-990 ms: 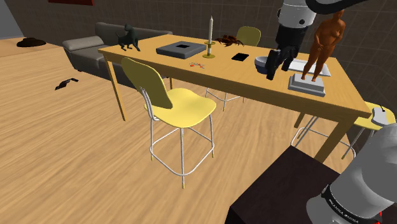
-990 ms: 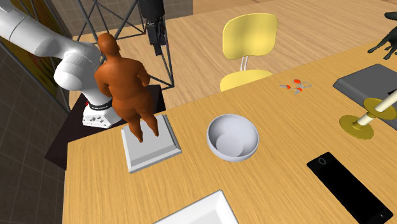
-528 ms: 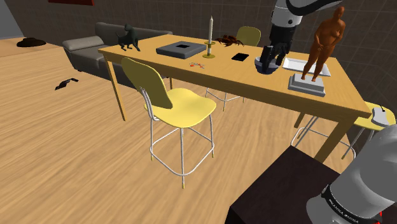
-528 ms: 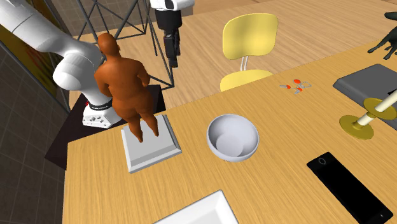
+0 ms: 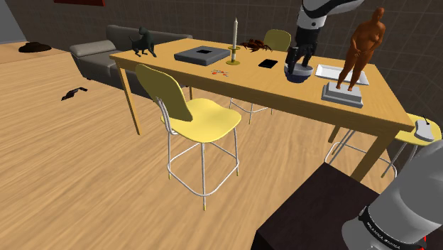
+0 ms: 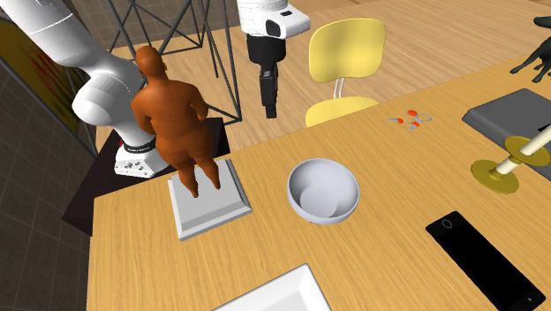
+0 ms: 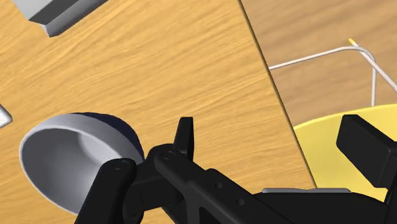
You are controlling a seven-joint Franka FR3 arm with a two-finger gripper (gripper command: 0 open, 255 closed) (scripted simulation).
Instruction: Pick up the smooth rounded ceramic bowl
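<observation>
Now the gripper [image 6: 269,104] has moved from the near side of the brown figure [image 6: 172,119] a little closer to the pale grey bowl [image 6: 323,191]. The bowl sits upright on the wooden table [image 6: 397,168], near the figure's base. In the wrist view the jaws stand wide apart and empty, and the bowl lies beside one finger, not between them. The hand is probably not yet over the rim — a further shift seems needed before descending.
</observation>
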